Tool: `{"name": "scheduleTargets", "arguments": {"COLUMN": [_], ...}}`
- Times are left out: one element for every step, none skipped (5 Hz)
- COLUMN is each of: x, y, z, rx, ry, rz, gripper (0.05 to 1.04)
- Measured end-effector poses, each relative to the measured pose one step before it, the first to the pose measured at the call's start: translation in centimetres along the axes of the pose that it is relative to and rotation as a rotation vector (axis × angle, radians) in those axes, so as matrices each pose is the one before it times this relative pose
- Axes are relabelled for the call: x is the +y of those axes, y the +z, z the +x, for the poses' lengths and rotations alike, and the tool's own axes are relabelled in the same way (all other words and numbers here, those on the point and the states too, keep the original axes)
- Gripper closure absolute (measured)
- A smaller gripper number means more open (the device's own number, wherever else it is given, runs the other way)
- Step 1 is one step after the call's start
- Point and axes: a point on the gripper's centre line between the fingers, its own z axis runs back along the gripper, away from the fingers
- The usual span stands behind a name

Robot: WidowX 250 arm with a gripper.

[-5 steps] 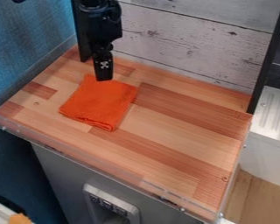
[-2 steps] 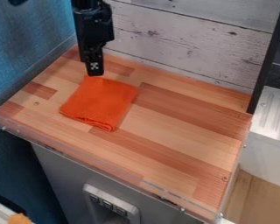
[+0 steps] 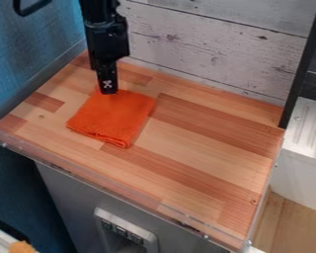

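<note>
The black gripper (image 3: 108,92) hangs down at the upper left of the camera view, its tip over the far corner of an orange cloth (image 3: 113,117). The cloth lies folded into a rough square on the left half of the wooden tabletop (image 3: 200,148). The gripper's tip overlaps the cloth's far edge; whether the two touch, I cannot tell.
A whitewashed plank wall (image 3: 207,49) rises behind the tabletop, and a blue wall (image 3: 28,59) stands at its left. A clear raised edge runs along the front. A black post (image 3: 304,64) stands at the back right corner, with a white ribbed surface (image 3: 309,128) beyond.
The gripper first moved left and slightly up from over the cloth, then came down a little onto its far corner area. The cloth lies where it was.
</note>
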Motion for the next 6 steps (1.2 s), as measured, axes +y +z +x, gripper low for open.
{"name": "scheduleTargets", "arguments": {"x": [-0.706,-0.466,-0.236,-0.769,-1.135,-0.826], "y": [-1.002,-0.687,-0.427,-0.391,0.088,0.074], "z": [0.139,-0.098,-0.301,0.55,0.602,0.222], "rx": [0.0185,0.0226,0.0155,0.0231,0.0127,0.003], "ry": [-0.0005,-0.0013,0.0072,0.0833,0.1319,0.1429], "rz": [-0.001,0.0045,0.0058,0.0069,0.013,0.0139], "gripper": [1.017,1.017,1.017,1.017,1.017,1.017]}}
